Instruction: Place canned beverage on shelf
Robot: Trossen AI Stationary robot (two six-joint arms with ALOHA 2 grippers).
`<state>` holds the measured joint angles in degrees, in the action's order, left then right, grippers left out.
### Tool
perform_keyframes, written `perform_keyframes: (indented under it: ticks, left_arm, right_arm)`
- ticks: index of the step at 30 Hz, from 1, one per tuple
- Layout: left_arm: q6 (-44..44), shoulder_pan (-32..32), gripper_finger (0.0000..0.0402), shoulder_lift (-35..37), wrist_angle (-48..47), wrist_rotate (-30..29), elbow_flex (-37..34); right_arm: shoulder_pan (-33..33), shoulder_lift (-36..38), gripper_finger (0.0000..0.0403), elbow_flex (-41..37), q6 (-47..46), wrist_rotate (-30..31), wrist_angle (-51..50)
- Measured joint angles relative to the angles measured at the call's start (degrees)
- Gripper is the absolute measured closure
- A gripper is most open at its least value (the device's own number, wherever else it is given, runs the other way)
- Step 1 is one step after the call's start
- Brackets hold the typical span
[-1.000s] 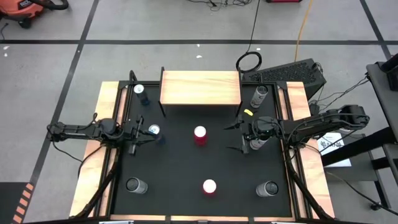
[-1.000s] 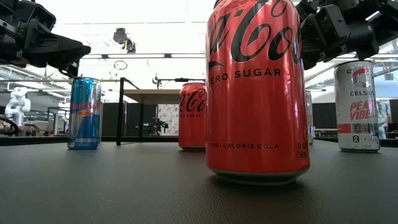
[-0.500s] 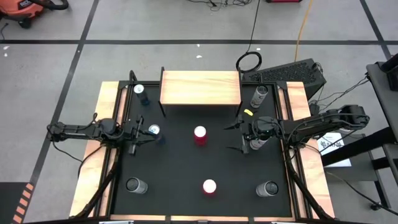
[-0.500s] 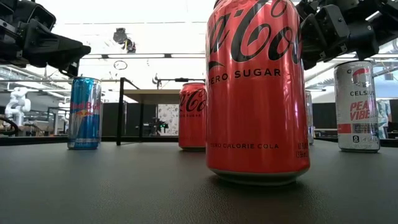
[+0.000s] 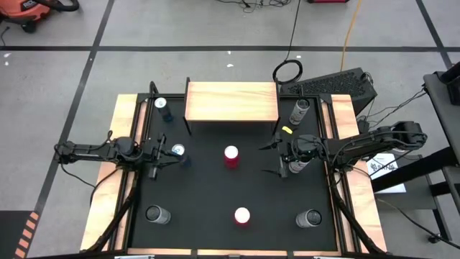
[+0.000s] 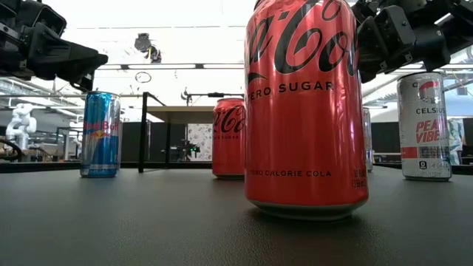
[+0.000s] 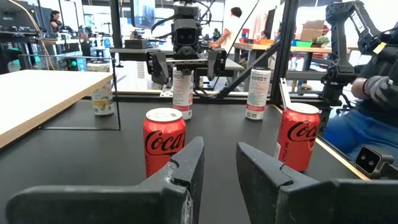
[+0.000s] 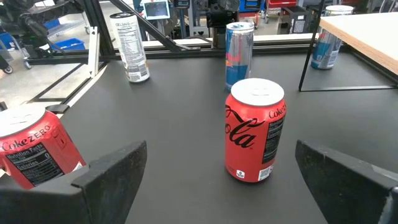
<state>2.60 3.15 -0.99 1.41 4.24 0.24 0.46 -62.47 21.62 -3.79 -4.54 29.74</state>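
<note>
- Your right claw (image 5: 275,157) hovers spread wide, facing the centre red cola can (image 5: 231,156) across a bare gap of bench.
- Your left claw (image 5: 169,152) hangs with its fingers nearly together and nothing between them, just beside a blue can (image 5: 177,152).
- The shelf (image 5: 231,101), a light-wood board on thin black legs, stands bare at the far edge.
- The matte black bench (image 5: 201,194) lies open around the centre can; smooth metal cans ring the edges.
</note>
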Motion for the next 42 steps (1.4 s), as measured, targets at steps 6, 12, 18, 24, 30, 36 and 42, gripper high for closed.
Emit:
perform_keyframes:
  ticks: [6, 12, 18, 24, 30, 36, 42]
  left_arm:
    - [0.0, 0.0, 0.0301, 0.0, 0.0, 0.0, 0.0]
    - [0.0, 0.0, 0.0301, 0.0, 0.0, 0.0, 0.0]
    - [0.0, 0.0, 0.0301, 0.0, 0.0, 0.0, 0.0]
    - [0.0, 0.0, 0.0301, 0.0, 0.0, 0.0, 0.0]
    - [0.0, 0.0, 0.0301, 0.0, 0.0, -0.1, 0.0]
    - [0.0, 0.0, 0.0301, 0.0, 0.0, -0.2, 0.0]
    - [0.0, 0.0, 0.0301, 0.0, 0.0, -0.3, 0.0]
  right_arm:
    - [0.0, 0.0, 0.0007, 0.0, 0.2, 0.1, 0.2]
    - [0.0, 0.0, 0.0007, 0.0, 0.0, 0.1, 0.2]
    - [0.0, 0.0, 0.0007, 0.0, 0.0, 0.1, 0.2]
    - [0.0, 0.0, 0.0007, 0.0, -1.1, 0.0, 0.0]
    - [0.0, 0.0, 0.0007, 0.0, -1.1, 0.0, 0.0]
    - [0.0, 0.0, 0.0007, 0.0, -1.1, 0.0, 0.0]
    - [0.0, 0.0, 0.0007, 0.0, -1.1, 0.1, 0.0]
